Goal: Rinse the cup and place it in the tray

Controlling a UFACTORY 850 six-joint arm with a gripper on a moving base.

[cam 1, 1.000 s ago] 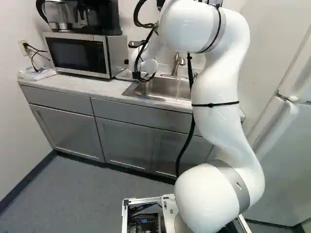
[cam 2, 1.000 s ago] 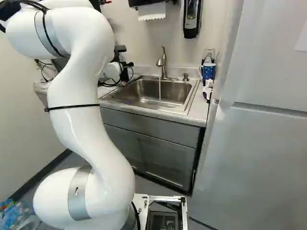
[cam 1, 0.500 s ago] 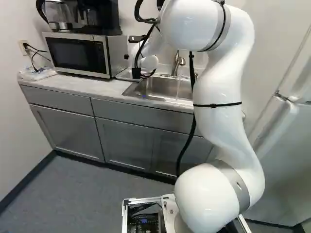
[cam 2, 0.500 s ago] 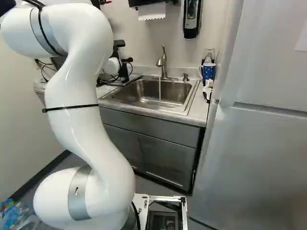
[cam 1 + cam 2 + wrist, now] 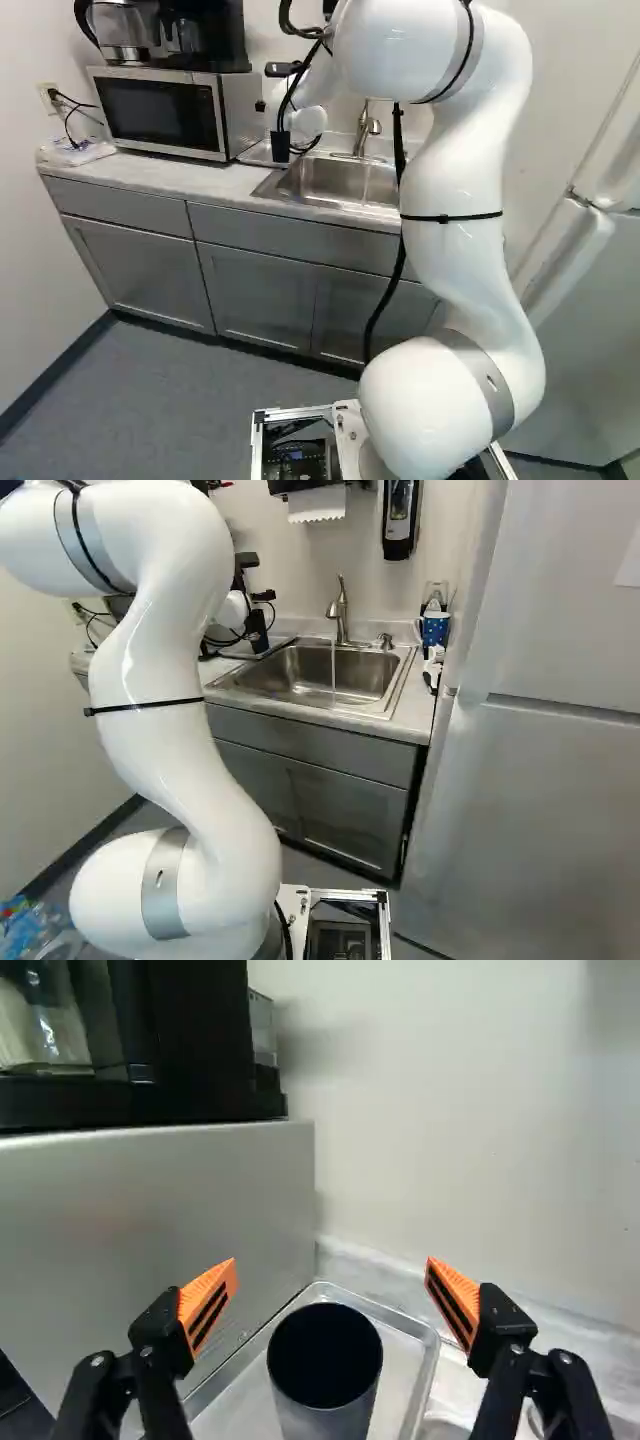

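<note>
Black cylindrical cup [image 5: 325,1415]: upright in the shallow silver metal tray [image 5: 423,1380], open end up. Tray's on the pale bench [image 5: 170,176], right of the silver microwave with a black door [image 5: 160,115] and left of the stainless steel sink [image 5: 385,685]. Black pincer with orange pads [image 5: 262,577] is spread wide above the cup, one finger out to each side, neither touching it. Brushed metal faucet [image 5: 340,610] on the sink's far side is running. Black coffee maker [image 5: 205,35] sits on the microwave.
</note>
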